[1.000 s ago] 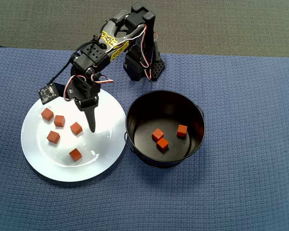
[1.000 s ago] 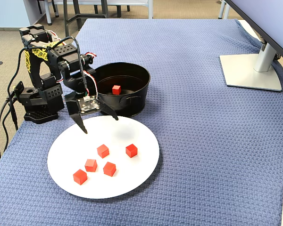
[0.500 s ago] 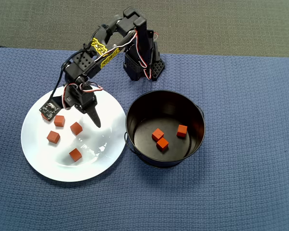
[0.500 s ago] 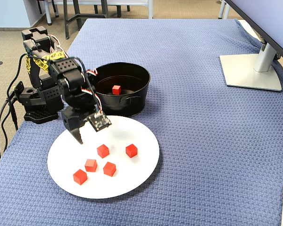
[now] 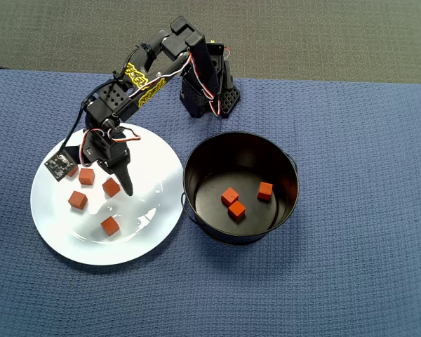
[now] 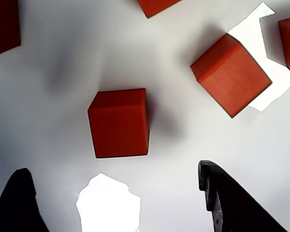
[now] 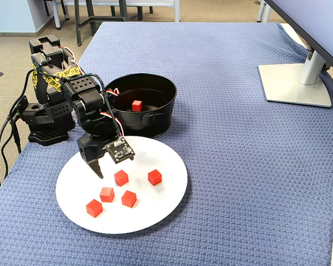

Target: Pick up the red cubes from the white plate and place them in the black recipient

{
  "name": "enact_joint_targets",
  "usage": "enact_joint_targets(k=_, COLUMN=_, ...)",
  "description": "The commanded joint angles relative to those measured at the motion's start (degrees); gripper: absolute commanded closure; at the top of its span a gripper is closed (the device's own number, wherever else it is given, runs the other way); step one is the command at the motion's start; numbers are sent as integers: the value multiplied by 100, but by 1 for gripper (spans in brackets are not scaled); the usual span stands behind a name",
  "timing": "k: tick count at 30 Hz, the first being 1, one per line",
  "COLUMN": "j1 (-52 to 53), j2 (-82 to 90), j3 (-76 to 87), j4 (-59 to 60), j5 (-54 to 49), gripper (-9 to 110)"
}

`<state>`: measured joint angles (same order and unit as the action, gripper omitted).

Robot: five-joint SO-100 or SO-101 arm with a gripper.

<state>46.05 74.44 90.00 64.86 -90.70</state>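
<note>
Lowered, end effector hangs spread above white plate.

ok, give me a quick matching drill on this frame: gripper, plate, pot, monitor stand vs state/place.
Match:
1. gripper
2. white plate
3. black pot
4. monitor stand

a. holds three red cubes
b. far right edge of the cloth in the fixed view
c. open, over the plate
d. carries the rest of the cubes

Pairs: 1-c, 2-d, 3-a, 4-b
</note>
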Motion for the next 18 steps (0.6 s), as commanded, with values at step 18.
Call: enact_joint_targets(k=18, j1=-123, j2=-448, j3=-721, j4=-246, j5=325, gripper=68)
